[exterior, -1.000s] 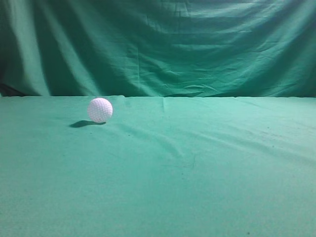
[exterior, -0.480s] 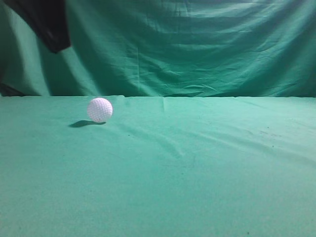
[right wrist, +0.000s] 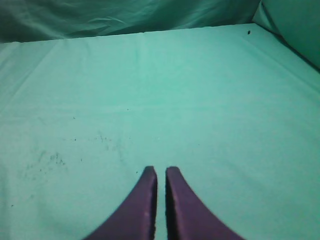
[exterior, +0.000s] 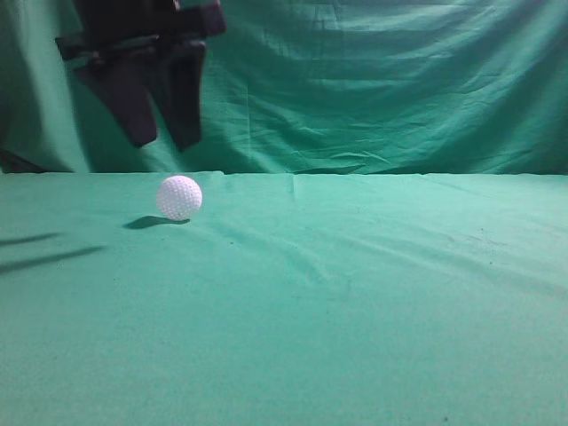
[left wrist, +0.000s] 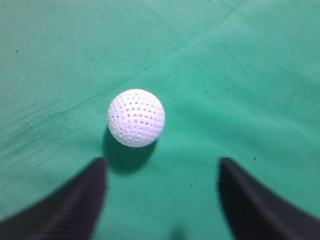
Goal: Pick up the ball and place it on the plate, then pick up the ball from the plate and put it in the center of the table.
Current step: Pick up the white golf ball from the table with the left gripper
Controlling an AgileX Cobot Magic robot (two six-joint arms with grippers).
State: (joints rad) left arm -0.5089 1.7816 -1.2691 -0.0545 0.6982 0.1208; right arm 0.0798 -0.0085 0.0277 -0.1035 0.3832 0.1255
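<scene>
Shadow streaks lie on the surface (exterior: 355,319) to the left of the ball (exterior: 179,197), near the picture's left edge in the exterior view. Above and slightly left of the ball hangs the left tool (exterior: 164,142), its two dark fingers (exterior: 133,111) pointing down and spread apart, released and holding nothing, well clear of the ball. The ball itself, white and dimpled, rests on the green cloth of the surface left of the middle, close to the far edge where the draped backdrop (exterior: 382,80) begins, with a small shadow on its left side. From the left wrist view the ball (left wrist: 136,118) sits on the cloth ahead of the left tool (left wrist: 162,162), slightly left of the midline between the fingers, touching neither. To the right of the ball the surface (right wrist: 200,100) is bare cloth; in the right wrist view the right tool (right wrist: 160,172) is clenched, its fingers nearly touching and gripping nothing.
</scene>
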